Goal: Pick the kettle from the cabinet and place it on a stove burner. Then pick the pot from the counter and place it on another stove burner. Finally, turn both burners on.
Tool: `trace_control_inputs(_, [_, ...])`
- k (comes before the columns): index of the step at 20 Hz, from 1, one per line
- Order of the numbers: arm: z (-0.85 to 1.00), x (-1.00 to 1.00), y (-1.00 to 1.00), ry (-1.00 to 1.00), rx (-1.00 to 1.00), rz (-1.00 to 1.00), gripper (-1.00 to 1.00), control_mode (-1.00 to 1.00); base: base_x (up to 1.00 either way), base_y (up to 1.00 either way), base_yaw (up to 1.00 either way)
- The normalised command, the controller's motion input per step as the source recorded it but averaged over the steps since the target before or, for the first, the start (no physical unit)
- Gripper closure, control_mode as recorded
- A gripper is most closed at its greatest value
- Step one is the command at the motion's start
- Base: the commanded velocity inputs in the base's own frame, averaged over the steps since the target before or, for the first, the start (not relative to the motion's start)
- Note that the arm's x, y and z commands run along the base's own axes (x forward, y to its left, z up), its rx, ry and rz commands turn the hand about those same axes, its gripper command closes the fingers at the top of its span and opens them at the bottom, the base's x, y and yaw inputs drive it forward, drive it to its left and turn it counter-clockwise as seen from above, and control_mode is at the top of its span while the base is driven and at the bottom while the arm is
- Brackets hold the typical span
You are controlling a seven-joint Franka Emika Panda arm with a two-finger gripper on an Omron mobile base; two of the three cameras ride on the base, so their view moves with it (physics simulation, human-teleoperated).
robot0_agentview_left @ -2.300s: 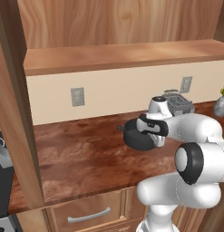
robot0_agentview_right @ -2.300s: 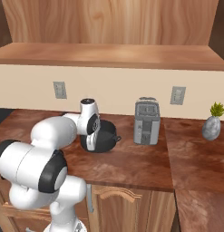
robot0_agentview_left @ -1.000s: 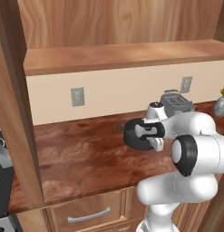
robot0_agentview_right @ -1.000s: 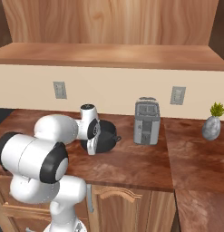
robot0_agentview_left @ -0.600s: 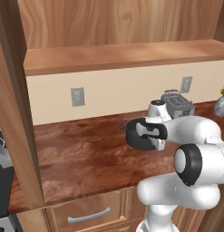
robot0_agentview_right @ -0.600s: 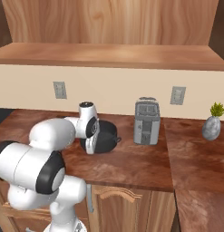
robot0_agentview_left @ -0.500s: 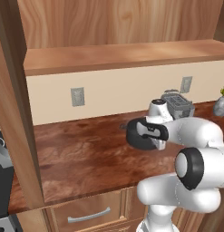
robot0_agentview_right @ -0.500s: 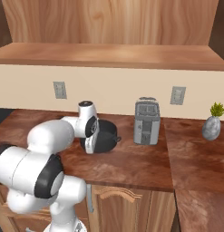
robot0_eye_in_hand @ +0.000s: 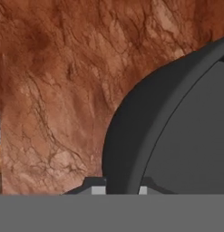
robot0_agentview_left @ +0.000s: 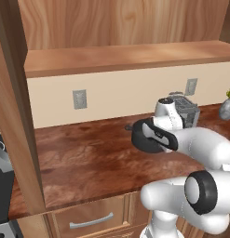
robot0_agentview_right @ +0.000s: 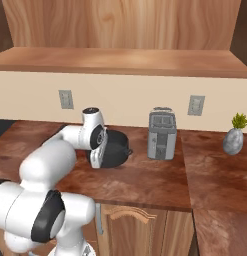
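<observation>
A toaster (robot0_agentview_right: 161,134) stands on the counter (robot0_agentview_left: 88,160) just right of the tool (robot0_eye_in_hand: 117,189), with a small potted plant (robot0_agentview_right: 234,135) farther right. The tool is clamped on the rim of the pot (robot0_eye_in_hand: 177,131), which sits directly under it.

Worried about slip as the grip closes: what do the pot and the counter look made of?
Pot: looks like dark grey metal, matte; even colour, no glare. Could be coated. Counter: reddish-brown veined surface, faint sheen; wood or stone look, hard to tell.
</observation>
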Motion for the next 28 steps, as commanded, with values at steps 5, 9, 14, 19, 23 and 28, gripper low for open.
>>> trace_control_inputs(5, [0.24,-0.33,0.00,-0.03,0.00,-0.02,1.00,-1.00,0.00,0.00,0.00])
trace_control_inputs(9, [0.22,-0.34,0.00,-0.02,0.00,0.00,1.00,-1.00,0.00,0.00,0.00])
trace_control_inputs(14, [0.21,-0.37,0.00,-0.02,0.00,0.00,1.00,-1.00,0.00,0.00,0.00])
trace_control_inputs(19, [0.26,-0.34,0.00,-0.01,0.00,0.00,1.00,-1.00,0.00,0.00,0.00])
trace_control_inputs(23, [0.32,-0.31,0.00,0.00,0.00,0.00,1.00,-1.00,0.00,0.00,0.00])
trace_control_inputs(28, [0.37,-0.28,0.00,0.00,0.00,0.00,1.00,-1.00,0.00,0.00,0.00])
